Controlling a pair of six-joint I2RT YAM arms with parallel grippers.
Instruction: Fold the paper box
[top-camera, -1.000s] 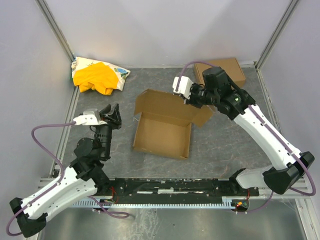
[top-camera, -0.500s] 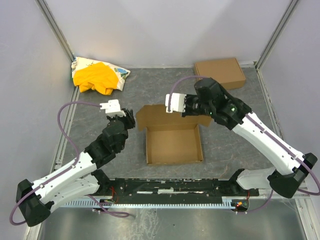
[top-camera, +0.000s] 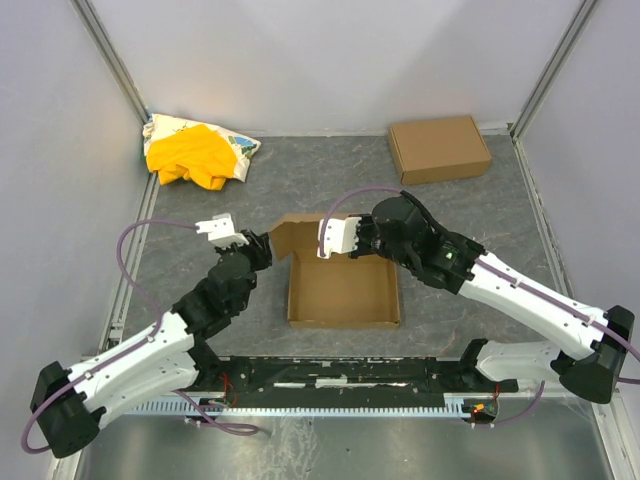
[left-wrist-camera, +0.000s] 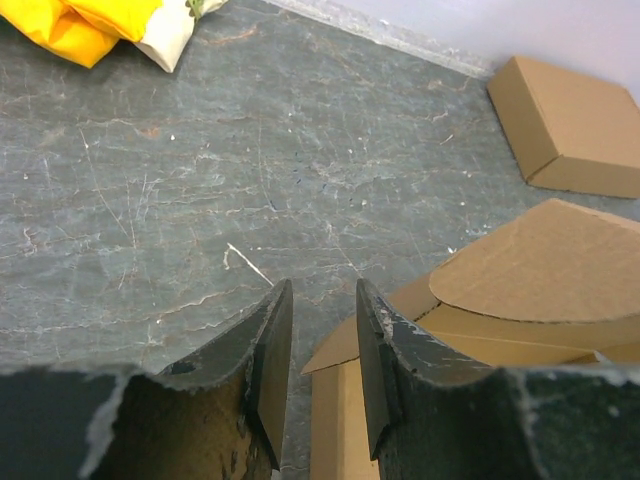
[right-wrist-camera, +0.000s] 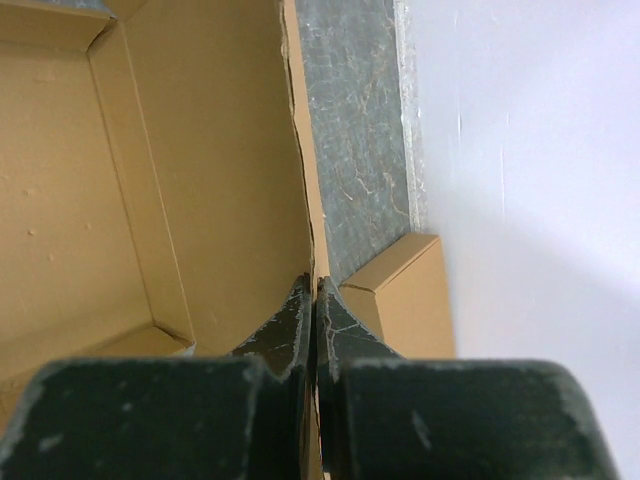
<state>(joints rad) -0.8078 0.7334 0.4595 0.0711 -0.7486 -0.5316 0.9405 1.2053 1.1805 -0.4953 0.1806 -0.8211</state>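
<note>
Status: brown die-cut cardboard paper box (top-camera: 345, 290) sat mid-way across grey stone-look table (top-camera: 470, 210), tray walls up, rear panel standing. Right gripper (right-wrist-camera: 315, 300) was clamped tight on that rear panel's edge. Left gripper (left-wrist-camera: 321, 300) hovered just beside box's left rear flap, jaws narrowly apart, nothing between them. Compact closed brown cardboard box (top-camera: 440, 149) lay far right, yellow-and-white cloth heap (top-camera: 195, 152) far left.

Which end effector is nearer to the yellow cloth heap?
Left. The left end effector sits near-right of the yellow cloth heap, beside the paper box; the right end effector is farther right, shut on the box's wall.
</note>
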